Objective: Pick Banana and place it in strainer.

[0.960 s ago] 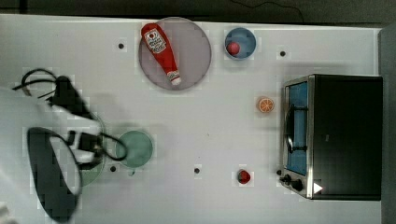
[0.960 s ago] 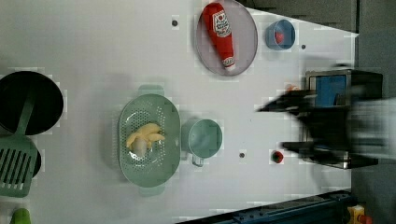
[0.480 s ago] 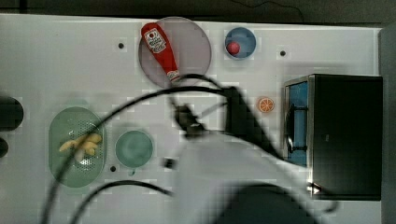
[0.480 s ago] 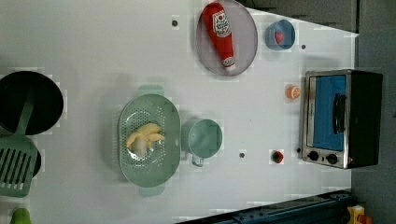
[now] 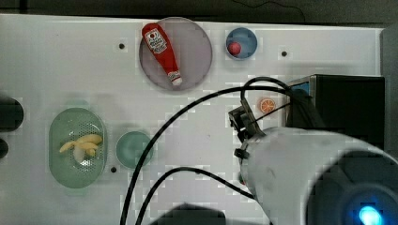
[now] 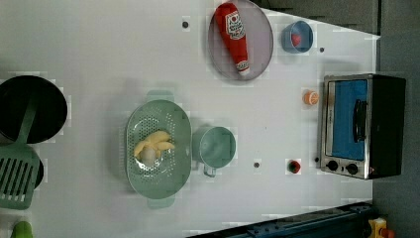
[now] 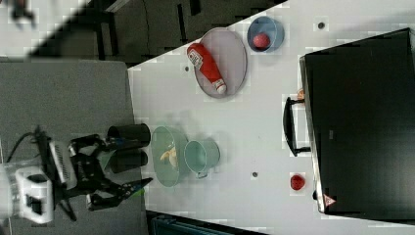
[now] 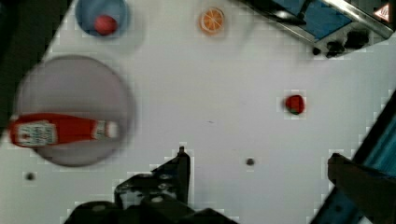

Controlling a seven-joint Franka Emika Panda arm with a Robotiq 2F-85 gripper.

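The banana (image 6: 154, 144) lies inside the strainer (image 6: 158, 183), on its perforated floor, with a whitish piece at one end; the top view shows the same, the banana (image 5: 82, 143) resting in the middle of the strainer (image 5: 61, 173) at the top view's left. Just beside the strainer, toward the left view's right, stands a teal cup (image 6: 216, 146) with a small handle, close to the strainer's rim or touching it. The arm (image 5: 305, 178) fills the top view's lower right, black cables looping from it across the white table (image 5: 47, 70). In the wrist view the gripper (image 8: 261, 161) hangs high above the table and holds nothing; one dark finger (image 8: 183, 165) stands well apart from the other at the picture's edge, so the claw is spread wide. A red ketchup bottle (image 6: 234, 33) lies on its side on a round grey plate (image 6: 261, 49); its white label carries a red tomato mark and some writing too small to read. A blue bowl (image 6: 286, 39) holds a small red ball (image 6: 296, 39). A toaster oven (image 6: 364, 126) with a blue glass door sits at the left view's right, an orange slice (image 6: 310, 97) just beside it and a strawberry (image 6: 294, 166) near its knobs. A black pan (image 6: 29, 109) and a green spatula (image 6: 19, 176) lie at the left view's left.
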